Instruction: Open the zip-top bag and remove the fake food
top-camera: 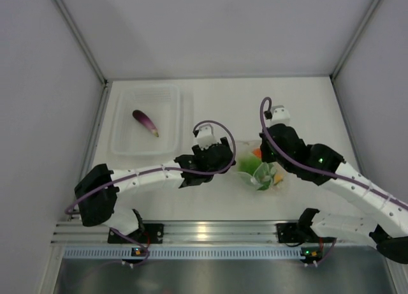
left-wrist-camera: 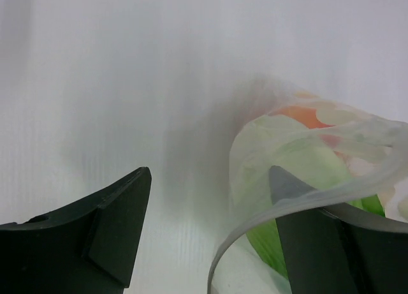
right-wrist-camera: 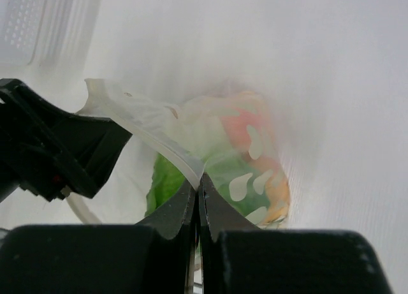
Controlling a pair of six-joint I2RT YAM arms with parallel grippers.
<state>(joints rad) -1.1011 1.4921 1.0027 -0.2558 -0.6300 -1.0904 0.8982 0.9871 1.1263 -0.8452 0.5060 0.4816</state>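
The zip-top bag (top-camera: 262,174) lies between my two grippers, mouth open; it also shows in the left wrist view (left-wrist-camera: 306,141) and the right wrist view (right-wrist-camera: 248,154). Inside are green lettuce (left-wrist-camera: 271,246) (right-wrist-camera: 164,179) and orange peach-like fruit (left-wrist-camera: 299,115) (right-wrist-camera: 278,192). My right gripper (right-wrist-camera: 199,179) (top-camera: 266,161) is shut on the bag's rim strip. My left gripper (left-wrist-camera: 210,205) (top-camera: 233,161) is open at the bag's mouth; the rim crosses in front of its right finger (left-wrist-camera: 312,243). The purple eggplant (top-camera: 145,122) lies in the tray.
The rigid clear tray (top-camera: 121,147) stands at the back left and shows in the right wrist view (right-wrist-camera: 32,20). White walls close the table on three sides. The arm bases sit on a metal rail (top-camera: 210,231) at the near edge.
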